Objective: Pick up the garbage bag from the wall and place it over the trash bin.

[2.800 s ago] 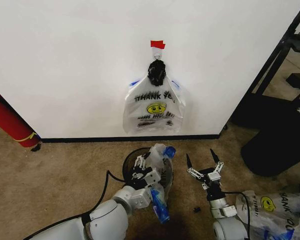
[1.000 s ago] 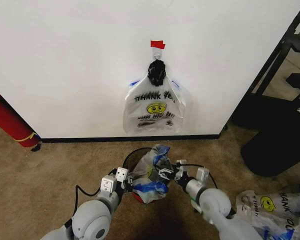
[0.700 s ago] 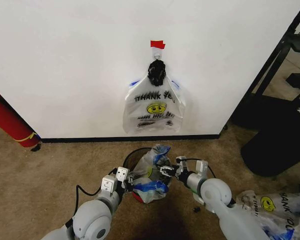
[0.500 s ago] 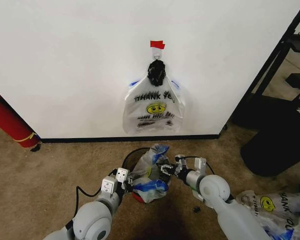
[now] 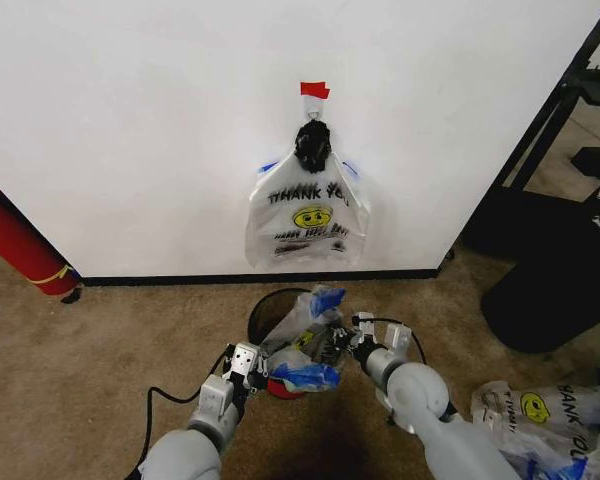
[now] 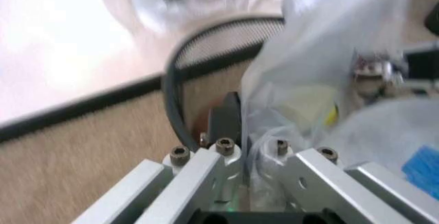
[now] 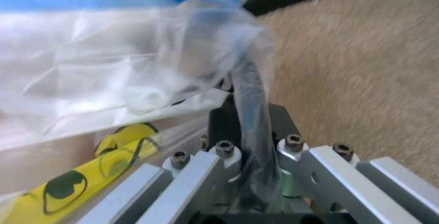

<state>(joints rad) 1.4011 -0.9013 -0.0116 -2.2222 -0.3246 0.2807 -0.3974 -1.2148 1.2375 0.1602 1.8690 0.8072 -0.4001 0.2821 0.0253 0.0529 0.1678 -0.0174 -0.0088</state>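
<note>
Carpet by wall (image 5: pixel 130 130): we've pulled left tool (image 5: pixel 252 362) back; both it and right tool (image 5: pixel 342 341) are now clamped on garbage bag (image 5: pixel 298 345), stretching it over trash bin (image 5: pixel 267 312).

Bright, even light is falling across the wall (image 5: pixel 130 120) in the head view, the hanging bag (image 5: pixel 308 215) is casting only a faint shadow, and straight edges are bowing slightly toward the corners. In the left wrist view the wall and the bin (image 6: pixel 205 49) rim are smearing with motion blur, and the wall is glaring almost white. In the right wrist view the garbage bag (image 7: pixel 123 70) is lying soft and out of focus close to the lens, while the carpet (image 7: pixel 357 70) is showing blurred grain.
</note>
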